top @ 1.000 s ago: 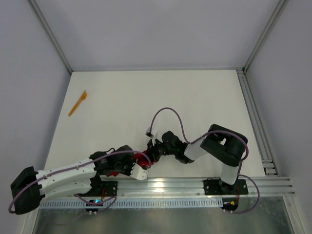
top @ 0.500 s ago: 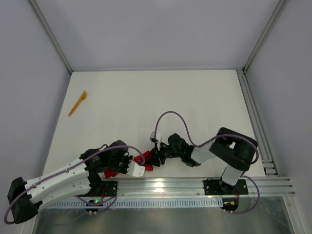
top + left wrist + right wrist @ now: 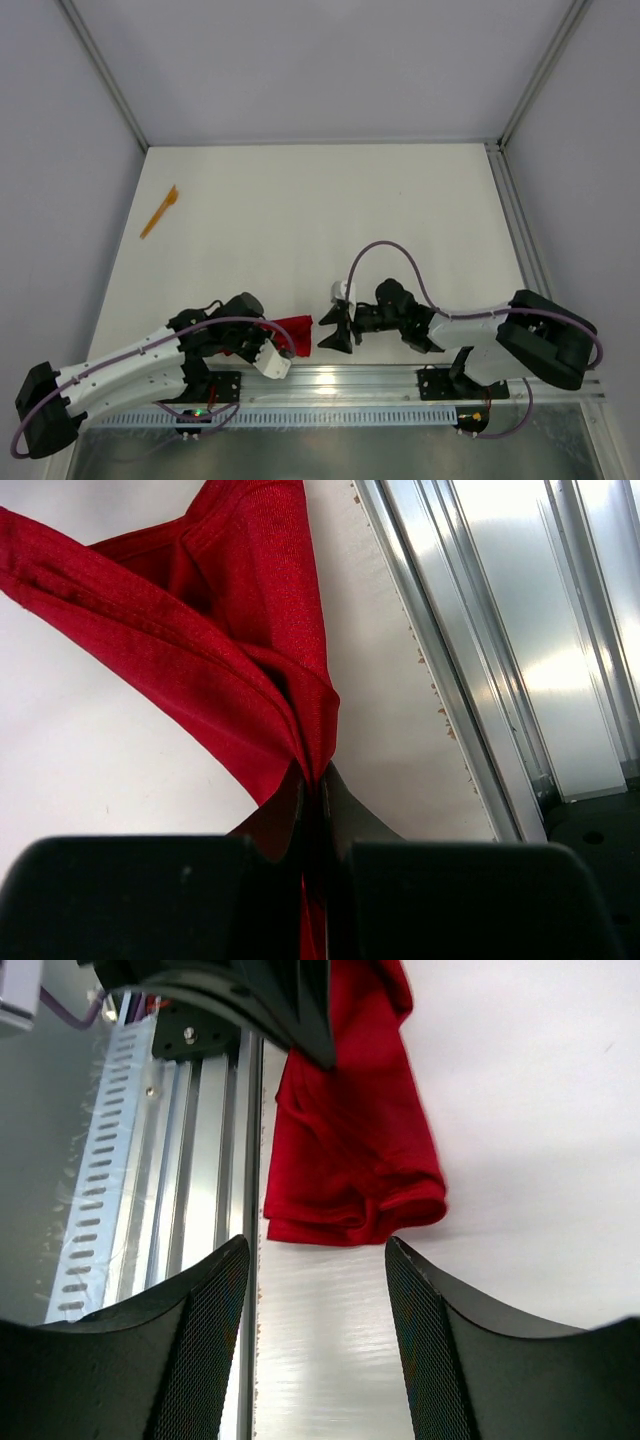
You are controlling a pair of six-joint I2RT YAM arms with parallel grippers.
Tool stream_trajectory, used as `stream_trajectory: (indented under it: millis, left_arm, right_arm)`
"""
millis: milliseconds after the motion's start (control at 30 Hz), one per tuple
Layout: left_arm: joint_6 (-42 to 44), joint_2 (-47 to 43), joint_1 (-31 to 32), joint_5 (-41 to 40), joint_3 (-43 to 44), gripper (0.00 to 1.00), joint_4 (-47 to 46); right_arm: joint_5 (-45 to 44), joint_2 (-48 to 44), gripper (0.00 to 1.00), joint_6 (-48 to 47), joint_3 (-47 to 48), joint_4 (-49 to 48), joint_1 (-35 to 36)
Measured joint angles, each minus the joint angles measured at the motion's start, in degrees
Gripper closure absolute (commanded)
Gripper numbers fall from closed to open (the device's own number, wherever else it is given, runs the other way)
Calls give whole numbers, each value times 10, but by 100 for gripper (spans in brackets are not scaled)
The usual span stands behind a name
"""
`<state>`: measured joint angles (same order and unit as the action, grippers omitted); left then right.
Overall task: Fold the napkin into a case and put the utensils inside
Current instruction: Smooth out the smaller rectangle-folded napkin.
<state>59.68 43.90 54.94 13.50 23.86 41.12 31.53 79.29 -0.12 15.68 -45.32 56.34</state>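
The red napkin lies bunched at the table's near edge, beside the metal rail. My left gripper is shut on one folded corner of the napkin, which fans out ahead of it. My right gripper is open just right of the napkin, a short gap away, with nothing between its fingers. In the top view the left gripper and right gripper face each other across the cloth. One orange utensil lies alone at the far left of the table.
The aluminium rail runs along the near edge under both arms, and the napkin's lower edge reaches the rail. Frame posts and grey walls bound the white table.
My right gripper has let go of the napkin, opened, and drawn back to the right. The left gripper keeps its hold, and the cloth now lies spread between the two.
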Motion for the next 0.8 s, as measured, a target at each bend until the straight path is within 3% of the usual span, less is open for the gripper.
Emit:
stream_trajectory:
  millis: [100,200,400,500,800]
  left_arm:
    - [13,-12,0,0,-2,100,3]
    - [19,-16,0,0,-2,100,3]
    - [24,-19,0,2,-2,100,3]
    - [25,-27,0,2,-5,100,3]
    - [18,-32,0,2,-5,100,3]
  right_arm:
    - [24,-53,39,-4,-3,16,-33]
    - [34,-55,50,2,19,17,-86]
    - [44,109,66,11,196,48,-120]
    - [47,184,69,6,259,82,-123]
    - [88,205,69,-39,210,153,-95]
